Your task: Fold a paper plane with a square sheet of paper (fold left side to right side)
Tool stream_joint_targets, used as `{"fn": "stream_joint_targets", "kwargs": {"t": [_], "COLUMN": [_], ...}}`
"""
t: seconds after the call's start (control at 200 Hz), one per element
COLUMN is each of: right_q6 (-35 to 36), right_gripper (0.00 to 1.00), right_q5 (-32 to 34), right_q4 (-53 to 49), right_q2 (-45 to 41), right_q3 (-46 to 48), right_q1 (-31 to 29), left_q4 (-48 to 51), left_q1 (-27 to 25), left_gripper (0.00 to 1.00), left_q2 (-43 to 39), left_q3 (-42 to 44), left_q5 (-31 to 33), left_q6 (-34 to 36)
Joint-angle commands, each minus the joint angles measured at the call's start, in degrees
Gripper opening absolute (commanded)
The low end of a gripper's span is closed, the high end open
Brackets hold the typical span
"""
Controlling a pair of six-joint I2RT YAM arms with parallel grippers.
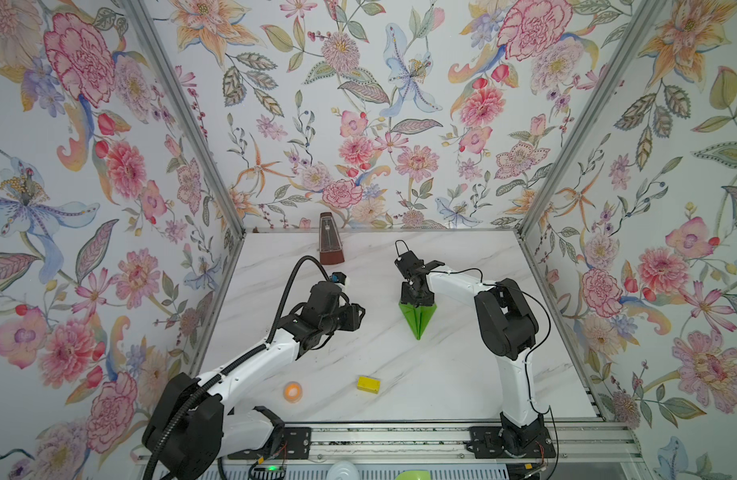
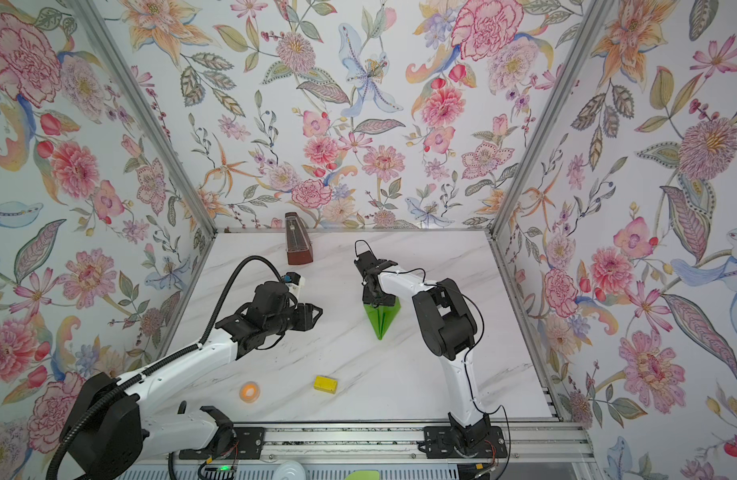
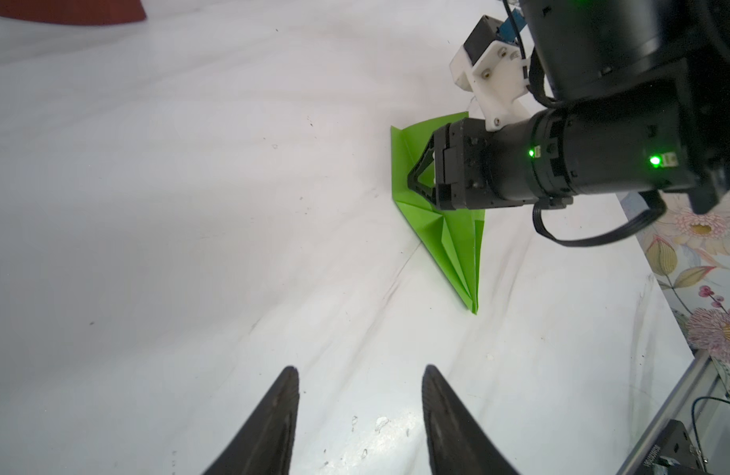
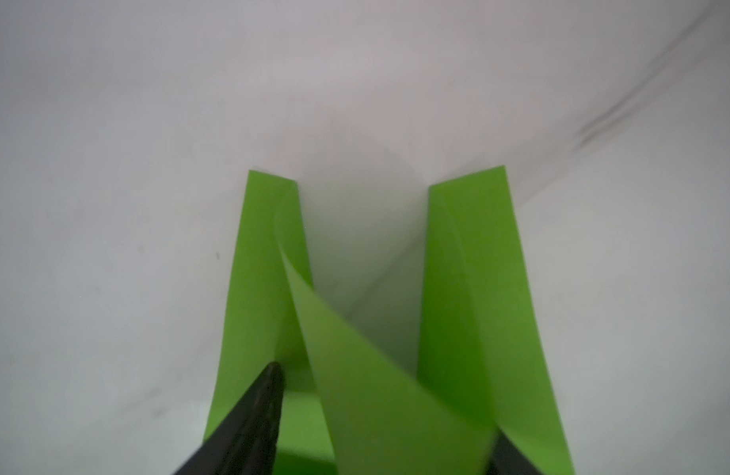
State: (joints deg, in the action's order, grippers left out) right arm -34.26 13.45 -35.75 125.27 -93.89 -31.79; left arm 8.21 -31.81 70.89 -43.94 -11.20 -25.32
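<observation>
The square sheet of paper is folded into a lime-green pointed paper plane [image 1: 419, 322] [image 2: 381, 321] that lies right of the table's middle, nose toward the front edge. My right gripper [image 1: 416, 302] [image 2: 376, 302] points down onto its wide rear end. In the right wrist view the plane [image 4: 474, 288] shows two flat wings and one flap curling up between the fingers [image 4: 268, 395]; the jaws stand apart, so the right gripper [image 4: 385, 405] is open. My left gripper [image 1: 360, 312] [image 3: 360, 372] hovers open and empty to the left of the plane [image 3: 449, 238].
A brown metronome [image 1: 330, 243] stands at the back of the marble table. A small yellow block [image 1: 368, 384] and an orange-and-white roll [image 1: 292, 392] lie near the front edge. Floral walls close in three sides, and a metal rail [image 1: 400, 440] runs along the front.
</observation>
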Motion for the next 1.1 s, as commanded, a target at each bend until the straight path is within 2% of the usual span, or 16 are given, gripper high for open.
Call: {"fn": "stream_joint_targets", "kwargs": {"t": [0.0, 0.195, 0.275, 0.47, 0.591, 0.686, 0.766, 0.826, 0.901, 1.096], "right_q6": [3.5, 5.1, 8.3, 15.5, 17.0, 17.2, 17.2, 17.4, 18.1, 22.1], "right_gripper": [0.59, 0.59, 0.58, 0.59, 0.63, 0.68, 0.71, 0.81, 0.99, 0.99], "right_q5": [3.9, 2.3, 1.0, -1.4, -1.3, -1.6, -2.4, -2.1, -1.3, 3.8], "right_q4": [-0.7, -1.4, -1.5, -1.4, -1.4, -1.3, -1.3, -1.0, 0.3, 13.3], "right_q2": [5.4, 13.0, 14.8, 11.5, 6.9, 2.8, -0.8, -3.7, -7.7, -22.8], "right_q3": [-7.1, -19.4, -23.0, -23.6, -21.8, -19.3, -16.6, -13.9, -9.1, 12.5], "right_q1": [2.5, 5.1, 5.2, 5.0, 5.3, 5.9, 6.7, 7.4, 8.3, 12.0], "left_q4": [4.9, 7.9, 8.3, 7.0, 5.8, 5.0, 3.5, 1.7, -1.5, -15.3], "left_q1": [2.8, 6.7, 8.3, 13.2, 15.6, 16.3, 16.7, 17.2, 17.8, 19.6], "left_gripper": [0.54, 0.59, 0.61, 0.67, 0.73, 0.79, 0.90, 0.99, 0.99, 0.99], "left_q2": [-2.3, -5.0, -5.7, -7.8, -8.8, -8.6, -8.0, -7.6, -6.8, -4.5], "left_q3": [1.2, 1.0, 1.6, 4.1, 5.1, 5.3, 6.2, 6.9, 8.2, 14.4], "left_q5": [3.8, 9.7, 12.2, 15.6, 17.5, 21.3, 25.3, 27.9, 31.5, 41.1], "left_q6": [3.3, 6.8, 8.4, 10.8, 11.4, 11.6, 12.1, 12.5, 13.8, 18.8]}}
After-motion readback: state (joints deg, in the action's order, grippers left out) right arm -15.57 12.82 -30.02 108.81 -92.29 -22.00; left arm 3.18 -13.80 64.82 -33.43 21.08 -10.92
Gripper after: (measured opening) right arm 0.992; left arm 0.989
